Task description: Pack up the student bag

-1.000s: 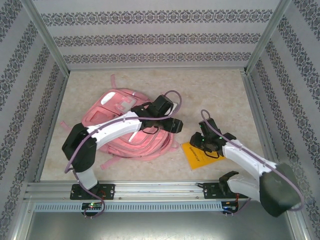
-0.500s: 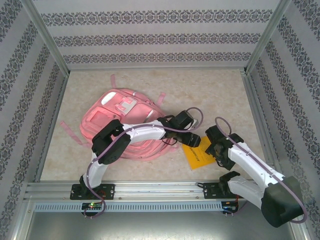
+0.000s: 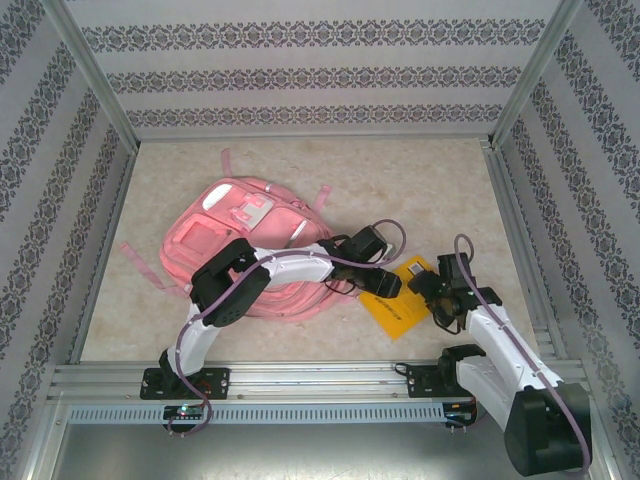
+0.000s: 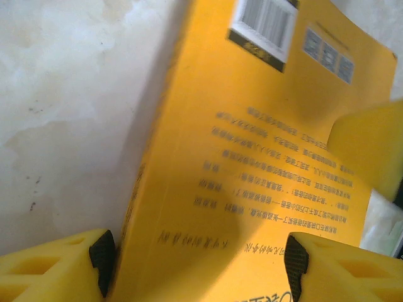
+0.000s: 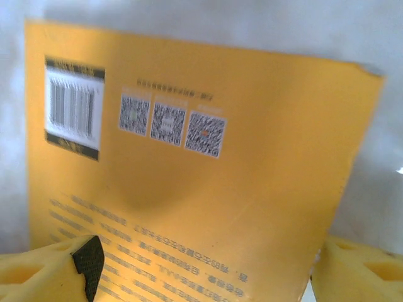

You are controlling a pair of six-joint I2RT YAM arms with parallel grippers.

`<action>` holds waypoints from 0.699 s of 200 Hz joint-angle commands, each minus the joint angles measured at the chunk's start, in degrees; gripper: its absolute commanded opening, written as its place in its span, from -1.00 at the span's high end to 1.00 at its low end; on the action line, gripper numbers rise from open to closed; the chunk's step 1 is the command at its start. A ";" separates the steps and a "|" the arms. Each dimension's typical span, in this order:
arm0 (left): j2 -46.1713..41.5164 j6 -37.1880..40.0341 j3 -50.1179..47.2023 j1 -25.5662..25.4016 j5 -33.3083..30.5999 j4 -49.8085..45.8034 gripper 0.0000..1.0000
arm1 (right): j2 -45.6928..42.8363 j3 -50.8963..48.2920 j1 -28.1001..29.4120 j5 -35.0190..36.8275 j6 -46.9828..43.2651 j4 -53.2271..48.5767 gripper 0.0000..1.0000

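The student bag (image 3: 240, 235), a big pink backpack, lies flat at the left-centre of the table. To its right a yellow book (image 3: 398, 305) lies with its back cover up, showing a barcode (image 4: 267, 25) and QR codes (image 5: 170, 123). My left gripper (image 3: 386, 284) hovers open over the book's left edge (image 4: 198, 264); one finger is beside the spine and the other over the cover. My right gripper (image 3: 433, 292) is open low over the book's right side (image 5: 204, 270). One of its yellow fingertips (image 4: 371, 148) shows in the left wrist view.
Pink straps (image 3: 225, 160) trail from the bag across the pale marble-look tabletop (image 3: 420, 190). Patterned walls and metal posts enclose the table on three sides. The left arm (image 3: 290, 268) stretches across the bag's lower right part.
The left arm swung right, off the bag, until its gripper reached the book's left edge. The right gripper drew back to the book's right side, uncovering more of the cover.
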 commanded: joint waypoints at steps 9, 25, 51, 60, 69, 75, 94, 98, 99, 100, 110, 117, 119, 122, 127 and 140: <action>-1.36 -3.62 -2.69 -1.13 7.67 7.07 -0.41 | 4.18 0.54 -3.99 -20.35 -6.28 18.99 -0.62; -2.16 -4.26 -4.29 -1.06 7.18 8.30 -0.34 | 6.47 3.15 -4.53 -21.18 -8.01 16.31 -0.60; -2.90 -4.21 -5.60 -0.96 5.72 8.29 -0.33 | 6.02 4.79 -4.53 -14.80 -9.55 8.23 -0.60; -2.82 -3.95 -5.74 -0.96 5.05 7.97 -0.33 | 5.52 4.64 -4.57 -12.16 -9.74 5.58 -0.61; -2.60 -4.17 -5.96 -0.94 4.87 8.17 -0.33 | 5.13 4.13 -4.62 -10.86 -9.98 4.24 -0.62; -2.42 -4.22 -6.05 -0.96 4.80 8.22 -0.33 | 4.83 3.75 -4.62 -9.80 -10.09 3.46 -0.62; -1.96 -4.27 -5.88 -0.96 4.87 8.30 -0.33 | 3.73 2.10 -4.62 -9.26 -9.93 2.80 -0.63; -1.82 -4.23 -5.75 -0.96 4.97 8.38 -0.33 | 3.60 1.52 -4.62 -9.77 -9.93 3.41 -0.63; -1.79 -4.26 -5.72 -0.96 4.99 8.35 -0.33 | 3.59 1.45 -4.62 -9.94 -9.97 3.57 -0.63; -1.73 -4.27 -5.71 -0.96 5.05 8.37 -0.33 | 3.58 1.28 -4.62 -9.98 -9.90 3.69 -0.63; -1.21 -4.34 -5.19 -0.96 5.38 8.26 -0.31 | 3.81 0.24 -4.60 -11.07 -9.18 4.87 -0.63; -0.95 -4.45 -4.80 -0.96 5.65 8.30 -0.27 | 4.35 -0.38 -4.62 -11.88 -8.88 5.87 -0.62; -0.90 -4.44 -4.81 -0.96 5.70 8.31 -0.25 | 4.54 -0.49 -4.62 -11.97 -8.80 6.02 -0.62; -0.82 -4.54 -4.75 -0.96 5.89 8.43 -0.24 | 4.88 -0.67 -4.62 -12.26 -8.74 6.28 -0.62; -0.64 -4.70 -4.74 -0.94 6.11 8.72 -0.21 | 5.48 -0.88 -4.62 -12.71 -8.65 6.81 -0.61; -0.52 -5.12 -4.74 -0.95 6.67 9.54 -0.13 | 7.03 -1.50 -4.60 -14.78 -8.03 8.85 -0.60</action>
